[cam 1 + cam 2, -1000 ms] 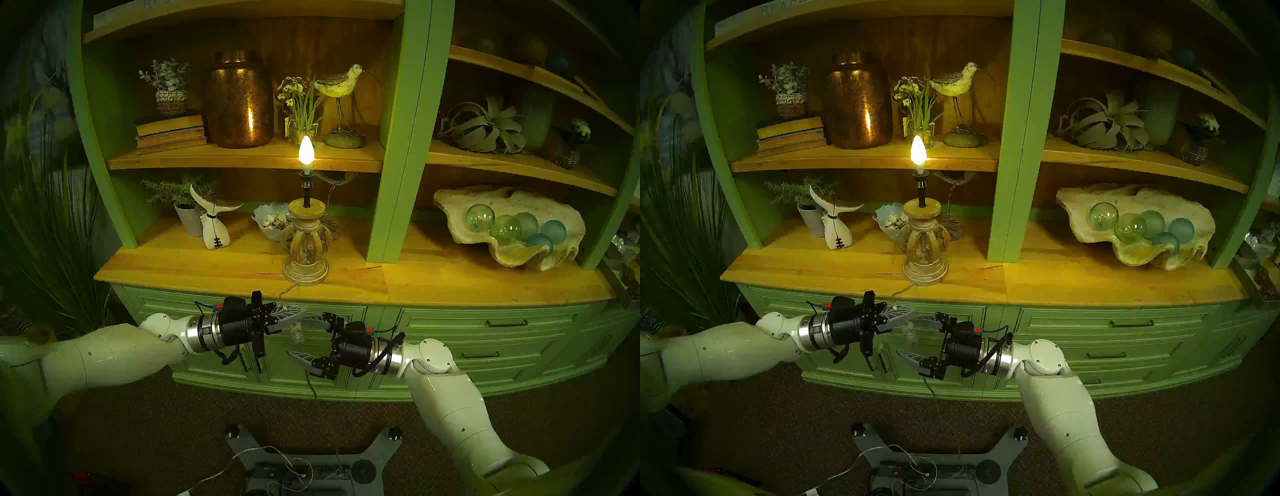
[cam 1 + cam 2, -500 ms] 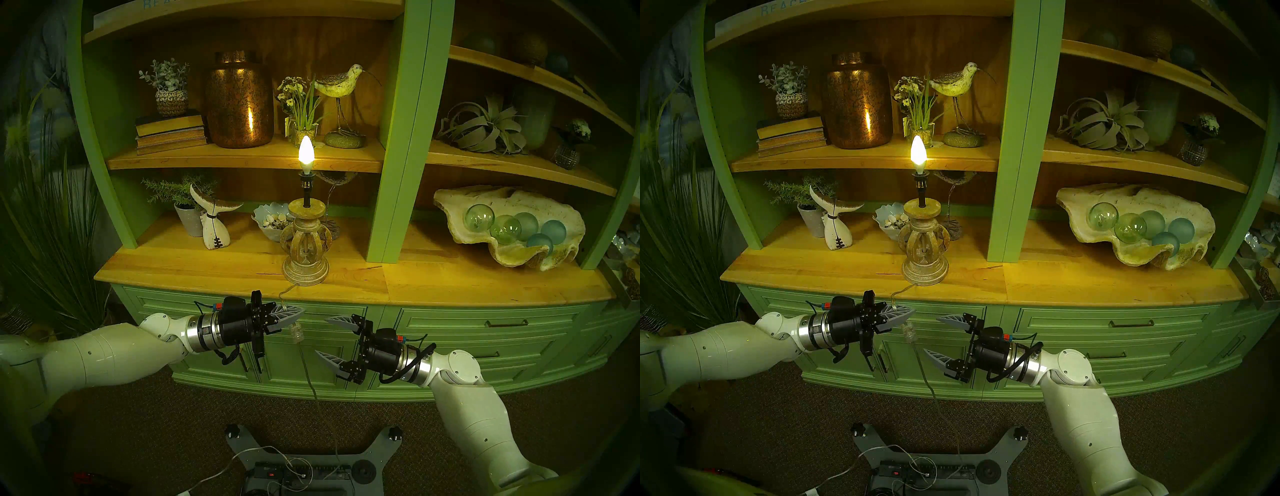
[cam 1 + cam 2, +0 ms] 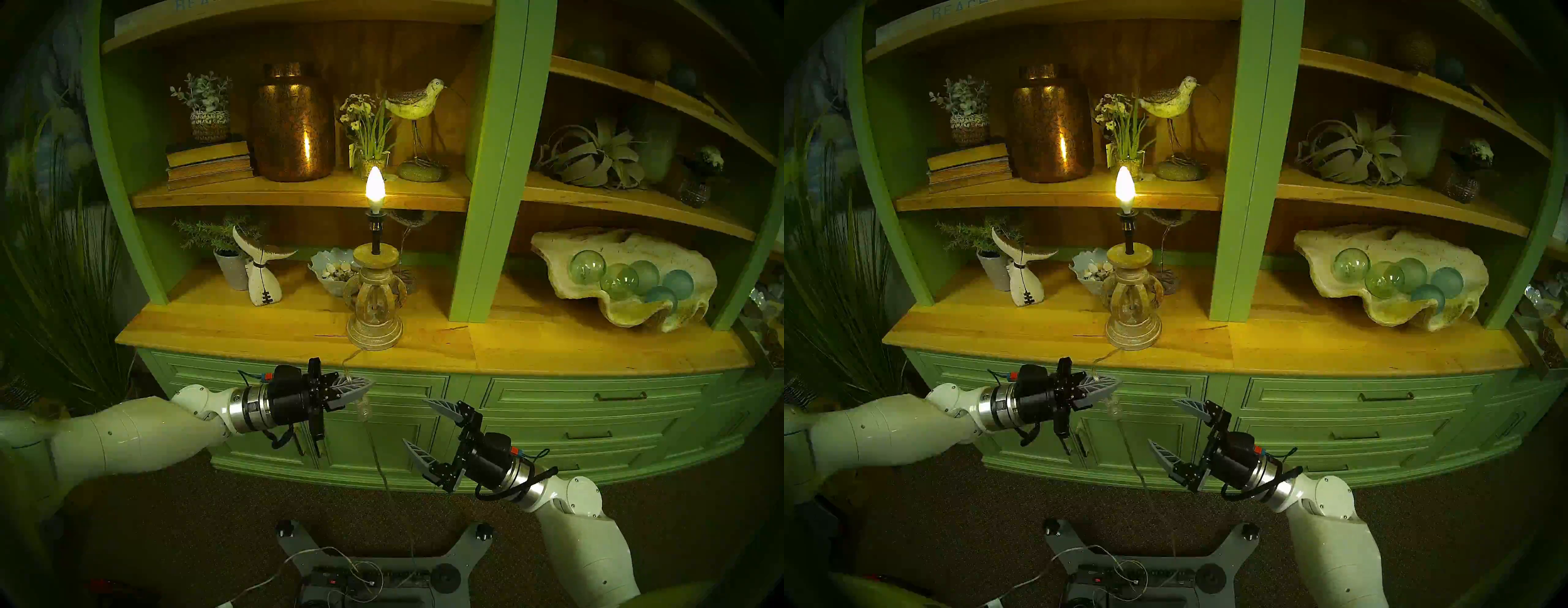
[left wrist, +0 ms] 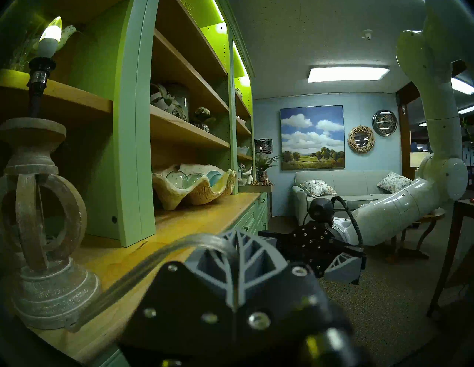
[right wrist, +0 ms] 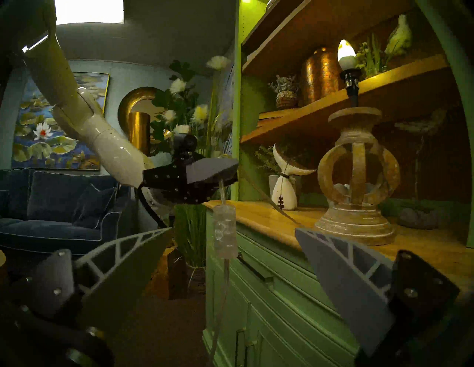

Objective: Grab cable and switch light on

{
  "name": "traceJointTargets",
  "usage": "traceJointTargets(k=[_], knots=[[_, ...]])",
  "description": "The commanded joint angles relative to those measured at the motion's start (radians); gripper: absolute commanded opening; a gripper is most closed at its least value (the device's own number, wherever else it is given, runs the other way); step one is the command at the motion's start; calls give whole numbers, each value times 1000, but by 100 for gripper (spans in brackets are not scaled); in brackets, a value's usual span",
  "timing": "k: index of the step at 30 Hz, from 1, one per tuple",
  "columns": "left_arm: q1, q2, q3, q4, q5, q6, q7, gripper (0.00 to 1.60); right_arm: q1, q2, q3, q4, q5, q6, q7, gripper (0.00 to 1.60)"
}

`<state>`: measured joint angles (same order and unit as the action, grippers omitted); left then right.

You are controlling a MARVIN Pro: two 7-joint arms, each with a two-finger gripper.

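while lit — cable clamped

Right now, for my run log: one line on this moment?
bulb: lit | left gripper: shut on cable | right gripper: open, clear of switch

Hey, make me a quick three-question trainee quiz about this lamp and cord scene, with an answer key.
1. True or false: the candle-shaped bulb on the carved beige wooden lamp base is glowing.
2. Which pincer is shut on the thin clear translucent lamp cord: A) the left pincer, B) the right pincer, C) neither?
3. Fill in: the small clear rectangular inline switch hangs just ____ the left pincer.

Key: 1 true. 2 A; the right pincer is open and holds nothing. 3 below.
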<state>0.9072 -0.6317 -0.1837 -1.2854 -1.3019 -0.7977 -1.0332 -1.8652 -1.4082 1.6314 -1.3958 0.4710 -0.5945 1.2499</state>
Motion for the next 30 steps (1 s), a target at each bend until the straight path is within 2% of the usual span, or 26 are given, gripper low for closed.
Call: traceJointTargets(k=[1, 5, 7, 8, 10, 11, 13, 16, 20, 25, 30], knots=[[-25, -3, -13, -14, 0, -8, -41, 0, -108, -49, 23, -75, 35, -111, -5, 160], [-26, -3, -12, -15, 2, -8, -42, 0, -173, -63, 48, -99, 43, -192, -82, 160], [-27, -3, -12, -15, 2, -8, -42, 0, -182, -65, 53, -102, 44, -204, -94, 160], [-27, -3, -12, -15, 3, -8, -44, 0, -214, -75, 67, -117, 51, -245, -134, 160], [-28, -3, -11, -15, 3, -9, -46, 0, -241, -82, 75, -134, 54, -277, -159, 160], [-28, -3, -10, -16, 5, -7, -48, 160, -246, -88, 80, -142, 55, -286, -176, 160], [-28, -3, -7, -20, 8, -6, -55, 160, -287, -100, 89, -171, 58, -334, -212, 160], [-22, 4, -3, -26, 6, -8, -62, 160, -323, -122, 95, -210, 60, -364, -257, 160], [-5, 30, 7, -30, 0, -16, -73, 160, -358, -142, 91, -258, 59, -365, -297, 160], [21, 67, 24, -34, -5, -21, -76, 160, -374, -156, 94, -299, 51, -365, -307, 160], [72, 134, 45, -6, -28, -40, -43, 160, -404, -175, 102, -369, 35, -365, -308, 160]])
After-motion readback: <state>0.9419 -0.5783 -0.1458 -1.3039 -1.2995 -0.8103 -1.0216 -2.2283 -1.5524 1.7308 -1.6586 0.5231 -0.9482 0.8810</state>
